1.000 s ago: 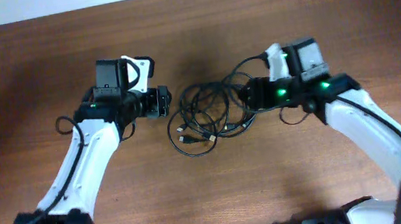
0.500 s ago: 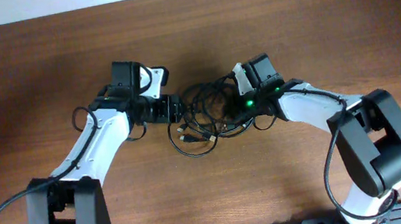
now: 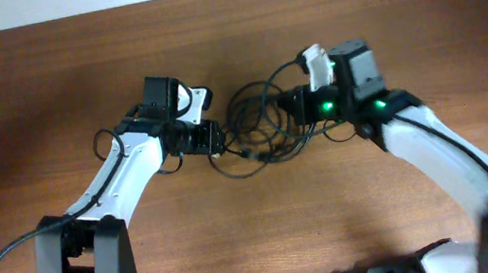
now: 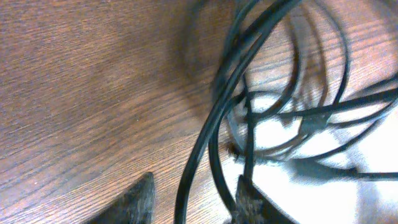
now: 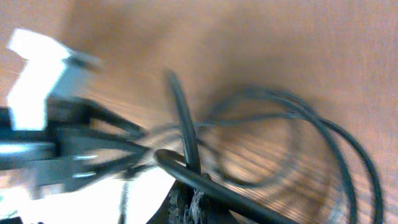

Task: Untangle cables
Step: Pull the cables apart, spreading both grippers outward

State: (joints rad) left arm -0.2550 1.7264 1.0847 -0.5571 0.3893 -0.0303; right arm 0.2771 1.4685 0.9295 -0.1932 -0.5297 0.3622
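Mid-bench, a bit toward the far edge, the cables [image 3: 257, 130] lie as one knot of thin black loops. The knot is stretched roughly left-right btwn the two arms, i.e. parallel to the far edge of the bench [image 3: 44, 78]. L side: the left fingers [image 3: 218, 141] sit right at the knot's left end. Their wrist view shows them spread apart w/ two strands running through the gap, nothing pinched. R side: the right fingers [image 3: 286, 109] are at the knot's right end, slightly nearer the far edge. Their wrist view is blurred, but they look clamped together on one strand, w/ another strand crossing it. So the bundle lies to the right of the left fingers & to the left of the right ones, both arms about equally close. Judging by that, any pull apart would run along the long axis, and only the right side has hold atm. Loops overlap heavily at centre, crossings too dense to count; plug ends too small to sort out from above. Cord looks thin, limp, springy in its coils.
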